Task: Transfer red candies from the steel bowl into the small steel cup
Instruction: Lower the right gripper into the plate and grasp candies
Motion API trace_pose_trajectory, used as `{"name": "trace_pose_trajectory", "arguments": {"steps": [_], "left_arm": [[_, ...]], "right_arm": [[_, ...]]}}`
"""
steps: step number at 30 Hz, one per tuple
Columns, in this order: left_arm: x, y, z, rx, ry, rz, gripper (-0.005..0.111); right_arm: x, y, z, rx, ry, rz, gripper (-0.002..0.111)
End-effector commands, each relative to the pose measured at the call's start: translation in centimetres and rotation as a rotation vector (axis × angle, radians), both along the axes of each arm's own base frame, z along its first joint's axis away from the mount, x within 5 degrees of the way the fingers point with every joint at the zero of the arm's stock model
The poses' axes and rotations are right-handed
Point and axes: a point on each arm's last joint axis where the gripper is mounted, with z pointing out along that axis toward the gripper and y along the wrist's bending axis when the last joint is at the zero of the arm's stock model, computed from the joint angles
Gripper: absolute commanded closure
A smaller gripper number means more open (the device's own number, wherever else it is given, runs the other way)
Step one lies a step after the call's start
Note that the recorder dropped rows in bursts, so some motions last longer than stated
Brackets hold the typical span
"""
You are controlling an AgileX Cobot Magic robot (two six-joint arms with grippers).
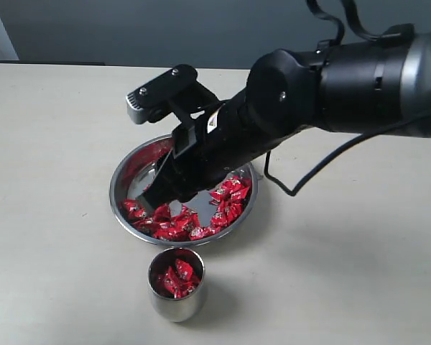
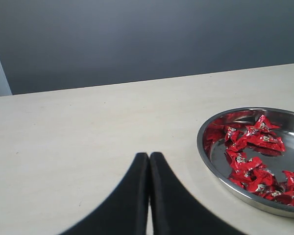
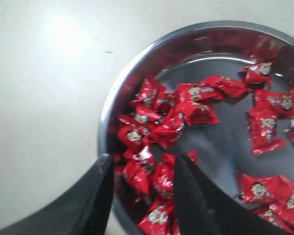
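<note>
The right arm [image 1: 323, 86] slants downward, the right gripper [image 3: 143, 191] at its end partly open, while the left gripper [image 2: 149, 164] has its fingers pressed flat together.

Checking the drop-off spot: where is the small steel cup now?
In the exterior view the small steel cup stands just below the steel bowl, near bottom centre, holding red candies.

Exterior cam: high, angled down on table [image 1: 50, 144], bowl [image 1: 115, 190] and cup [image 1: 176, 305] central. Left wrist cam: low near tabletop, facing wall [image 2: 137, 39], bowl partly cropped. Right wrist cam: close above bowl, steeply down. All share the bowl.
</note>
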Motion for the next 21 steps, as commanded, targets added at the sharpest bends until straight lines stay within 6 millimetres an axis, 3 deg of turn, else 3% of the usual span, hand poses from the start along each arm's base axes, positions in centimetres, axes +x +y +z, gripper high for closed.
{"name": "trace_pose_trajectory", "arguments": {"steps": [1,8,15,21], "left_arm": [[0.0,0.0,-0.1,-0.006,-0.003,-0.001,0.106],[0.0,0.0,-0.1,-0.006,-0.003,-0.001,0.106],[0.0,0.0,-0.1,-0.006,-0.003,-0.001,0.106],[0.0,0.0,-0.1,-0.006,-0.003,-0.001,0.106]], "right_arm": [[3.4,-0.9,-3.1,-0.040,0.010,-0.083,0.069],[7.1,-1.1,-6.4,-0.039,-0.020,-0.172,0.069],[9.1,0.2,-9.0,-0.056,-0.003,-0.177,0.069],[10.2,0.8,-9.7,-0.051,-0.008,-0.182,0.069]]}}
